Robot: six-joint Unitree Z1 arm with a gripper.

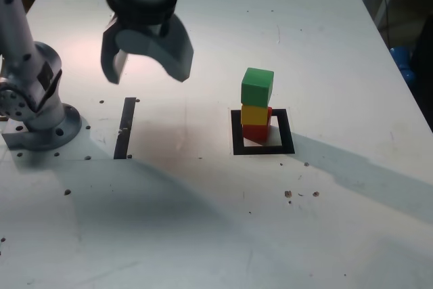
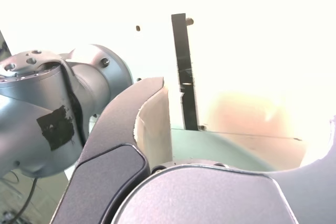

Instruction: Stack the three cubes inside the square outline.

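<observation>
Nearest the camera in the exterior view is the black front border of the square outline (image 1: 264,150), lying flat on the table (image 1: 169,241). Just behind that border, within the outline and toward its left side in that view, the red cube (image 1: 254,132) sits as the base; whether it touches the left border I cannot tell. The yellow cube (image 1: 254,115) rests on the red one, slightly out of line with it, since a strip of red shows on its right. The green cube (image 1: 257,91) tops the pile above the outline, a little askew to the yellow one, yet the column stands upright.

Well to the outline's left in the exterior view lies the black strip (image 1: 125,128), with nothing stacked on it. Up and to the left of the outline in that view hangs the gripper (image 1: 147,79), released, its jaws wide apart with nothing between them, well away from the cubes.

As for progress, all three levels are up and the base looks to be inside the outline, so I judge the stacking done. Nothing seems left but to keep the arm clear; a knock on the green cube could tip the uneven column
</observation>
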